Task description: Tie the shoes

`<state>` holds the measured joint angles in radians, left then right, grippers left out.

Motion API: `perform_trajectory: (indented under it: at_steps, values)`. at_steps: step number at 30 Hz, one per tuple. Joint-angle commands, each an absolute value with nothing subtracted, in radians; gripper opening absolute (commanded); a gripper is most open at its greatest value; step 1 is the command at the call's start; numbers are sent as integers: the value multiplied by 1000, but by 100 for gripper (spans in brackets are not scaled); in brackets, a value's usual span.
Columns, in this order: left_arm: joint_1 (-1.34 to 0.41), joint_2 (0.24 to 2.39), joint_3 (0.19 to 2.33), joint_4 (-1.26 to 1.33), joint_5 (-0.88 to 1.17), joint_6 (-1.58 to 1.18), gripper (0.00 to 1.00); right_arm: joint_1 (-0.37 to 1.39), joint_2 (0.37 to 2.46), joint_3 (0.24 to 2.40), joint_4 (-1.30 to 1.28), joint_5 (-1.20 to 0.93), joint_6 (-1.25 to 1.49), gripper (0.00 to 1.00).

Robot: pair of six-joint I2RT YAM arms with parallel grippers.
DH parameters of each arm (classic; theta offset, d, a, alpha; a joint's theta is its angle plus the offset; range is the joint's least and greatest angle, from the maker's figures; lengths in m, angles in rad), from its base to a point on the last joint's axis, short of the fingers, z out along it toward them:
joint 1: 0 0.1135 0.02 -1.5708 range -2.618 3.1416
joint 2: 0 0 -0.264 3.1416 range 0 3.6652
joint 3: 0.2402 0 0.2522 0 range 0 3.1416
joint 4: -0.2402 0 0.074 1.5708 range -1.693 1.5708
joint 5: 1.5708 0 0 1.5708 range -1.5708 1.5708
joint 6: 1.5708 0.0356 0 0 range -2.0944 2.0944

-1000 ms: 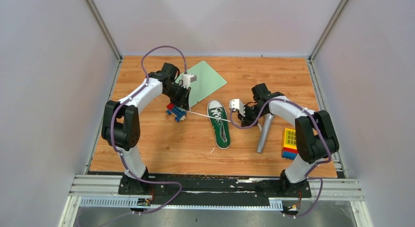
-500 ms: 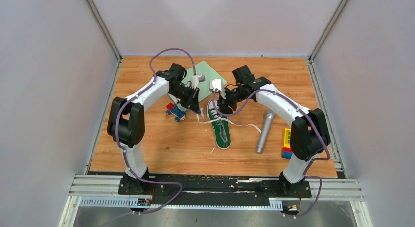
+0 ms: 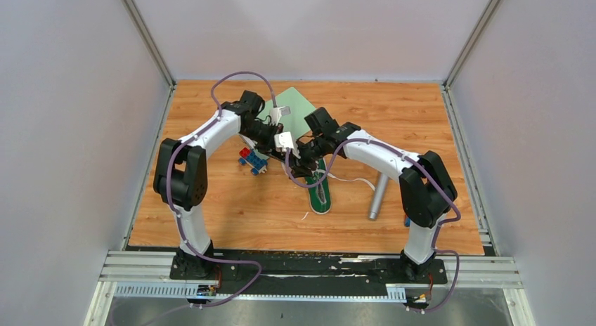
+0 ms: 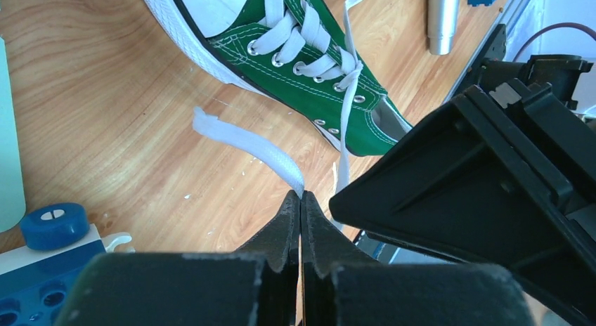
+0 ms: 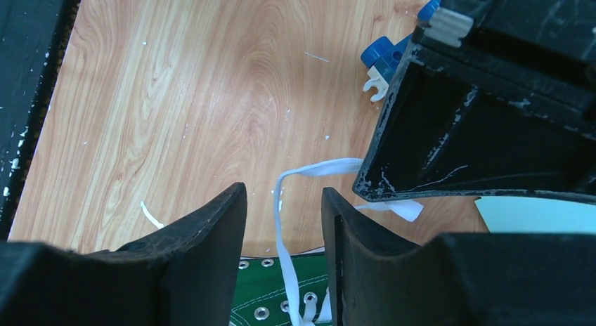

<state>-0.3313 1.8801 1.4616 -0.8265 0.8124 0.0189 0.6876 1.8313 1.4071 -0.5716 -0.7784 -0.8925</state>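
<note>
Since a second ago both arms have been brought together. The right gripper (image 5: 281, 194), then at the right of the shoe, has been swung across toward its toe, and the lace that was stretched taut to the left now lies slack.

The green shoe (image 3: 320, 191) is seen at the centre of the overhead view, flat on the table (image 3: 211, 206), toe toward the far wall. The left gripper (image 4: 301, 199) is pressed fully closed on a white lace (image 4: 246, 140), whose free end curls toward the upper left of the left wrist view. The right gripper is held apart with nothing gripped, and a strand (image 5: 280, 227) is seen running up between its fingers.

A first crossing of the laces appears to be in hand; no knot or bow is seen. Next, the right fingers would probably need to be closed on that strand without the other gripper being struck, as the two housings are nearly touching.

Room is tight there: blue blocks (image 3: 253, 159) lie just left and the grey microphone (image 3: 378, 192) to the right. Open board is left toward the bottom of the frame.
</note>
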Motion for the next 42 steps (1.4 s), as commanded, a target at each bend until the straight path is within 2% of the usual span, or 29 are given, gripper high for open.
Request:
perform_trajectory:
  at_steps: [1, 13, 16, 19, 21, 22, 24, 26, 30, 34, 42]
  values:
    - [-328, 1895, 1468, -811, 852, -17, 0, 698, 1836, 1407, -528, -832, -919, 44]
    - [-328, 1882, 1455, -819, 848, -7, 0, 722, 1875, 1400, -536, -807, -880, 39]
    - [-328, 1880, 1453, -818, 848, -7, 0, 724, 1880, 1410, -535, -811, -855, 27]
    - [-328, 1876, 1450, -821, 848, -2, 1, 726, 1881, 1429, -534, -797, -808, 9]
    - [-328, 1866, 1449, -831, 828, 35, 19, 717, 1867, 1441, -534, -783, -758, 2]
    - [-324, 1859, 1451, -837, 814, 54, 31, 707, 1854, 1437, -535, -794, -740, 0]
    - [-300, 1824, 1441, -829, 828, 113, 43, 679, 1828, 1425, -533, -823, -701, 0]
    - [-249, 1758, 1384, -739, 861, 118, 50, 647, 1804, 1411, -533, -861, -651, 0]
    - [-209, 1563, 1215, -499, 820, 212, 58, 598, 1777, 1385, -533, -951, -550, 0]
    - [-275, 1421, 1078, -314, 755, 269, 61, 547, 1784, 1379, -519, -1034, -420, 1]
    - [-460, 1476, 1017, -142, 654, 353, 60, 498, 1786, 1365, -481, -1095, -322, 3]
